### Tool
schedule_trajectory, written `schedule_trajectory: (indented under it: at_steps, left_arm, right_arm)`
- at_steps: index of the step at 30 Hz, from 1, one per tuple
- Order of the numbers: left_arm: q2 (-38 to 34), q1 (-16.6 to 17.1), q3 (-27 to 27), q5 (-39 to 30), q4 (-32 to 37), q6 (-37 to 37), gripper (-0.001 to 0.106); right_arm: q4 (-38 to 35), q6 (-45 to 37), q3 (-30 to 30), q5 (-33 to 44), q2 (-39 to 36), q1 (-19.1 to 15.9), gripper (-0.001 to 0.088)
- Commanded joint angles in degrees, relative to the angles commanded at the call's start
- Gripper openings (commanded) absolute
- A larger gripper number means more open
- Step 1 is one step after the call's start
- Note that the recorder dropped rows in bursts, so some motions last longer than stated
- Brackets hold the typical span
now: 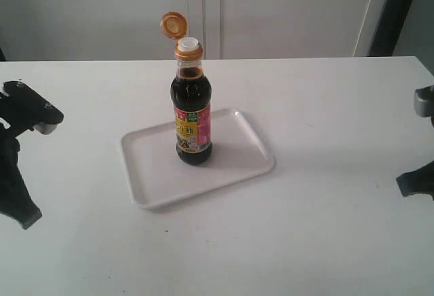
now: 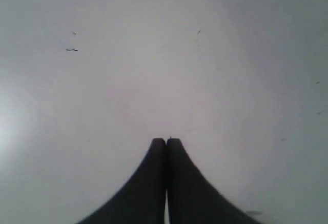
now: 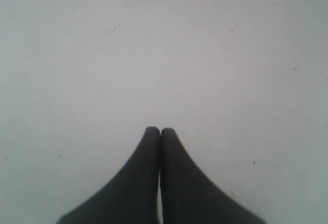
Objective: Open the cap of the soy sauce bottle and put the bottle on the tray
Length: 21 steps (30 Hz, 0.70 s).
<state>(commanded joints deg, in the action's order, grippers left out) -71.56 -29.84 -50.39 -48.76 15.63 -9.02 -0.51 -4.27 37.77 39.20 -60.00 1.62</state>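
- While a pale wall of flat white panels [image 1: 285, 11] closes off the room behind, with a dark upright strip [image 1: 397, 11] at its far right, the broad white matt tabletop [image 1: 325, 228] fills nearly all of the exterior view; both wrist views show it as bare grey-white, flecked with a few tiny dark specks.
- On that tabletop, near the middle, lies the flat rectangular white plastic tray [image 1: 152, 174] with rounded corners and a low raised rim, set at a slant to the table's edge.
- Upright on the tray's middle stands the small glass soy sauce bottle [image 1: 191, 106] of near-black liquid, its red-pink, yellow and green label facing the camera.
- At its top, the round orange-brown flip-top cap [image 1: 172, 24] is swung open on its hinge, tilted back to the left, leaving the white pour spout [image 1: 188, 43] uncovered.
- At the left edge of the exterior view, the black left gripper [image 2: 166, 141] sits well apart from the tray; its fingers are pressed together above bare table.
- At the right edge, the right gripper [image 3: 156, 130] is likewise well away, fingers pressed together, nothing between them.
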Motion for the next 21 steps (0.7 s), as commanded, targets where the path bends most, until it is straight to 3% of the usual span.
schedule_trajectory:
  at_steps: [9,17,21]
  left_arm:
    - [12.83,0.00,6.94,6.37,-3.34,-0.14,0.000]
    - [21.63,0.00,12.17,9.41,-2.79,-1.97,0.000]
    - [26.11,0.00,14.77,10.57,-2.79,-3.17,0.000]
  right_arm:
    - [-5.49,-1.48,-8.63,-11.54,16.59,0.00,0.0000]
    - [-12.89,-9.62,-13.25,-15.14,27.11,0.11,0.0000]
    - [-13.00,-10.09,-14.94,-16.21,30.60,0.11,0.0000]
